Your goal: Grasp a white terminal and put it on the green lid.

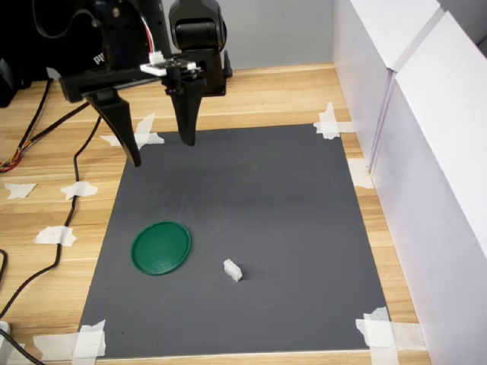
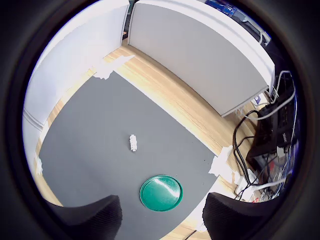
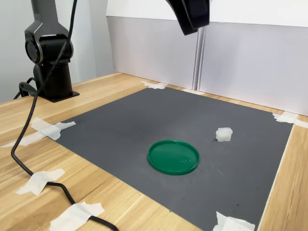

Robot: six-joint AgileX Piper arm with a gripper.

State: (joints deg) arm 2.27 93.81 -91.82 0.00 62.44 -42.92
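The white terminal (image 1: 233, 270) (image 2: 133, 143) (image 3: 224, 134) lies on the grey mat, a short way from the green lid (image 1: 160, 247) (image 2: 161, 193) (image 3: 173, 157). The lid lies flat on the mat with nothing on it. My gripper (image 1: 163, 152) (image 2: 162, 225) hangs high above the far part of the mat, well apart from both. It is open, with nothing between its black fingers (image 1: 186, 122). In the second exterior view only a black piece of the gripper (image 3: 190, 17) shows at the top edge.
The grey mat (image 1: 251, 198) is taped at its corners to a wooden table (image 1: 289, 91). White walls (image 1: 426, 152) stand along the first exterior view's right. The arm's base (image 3: 50, 72) and a black cable (image 3: 29, 159) are on the second exterior view's left.
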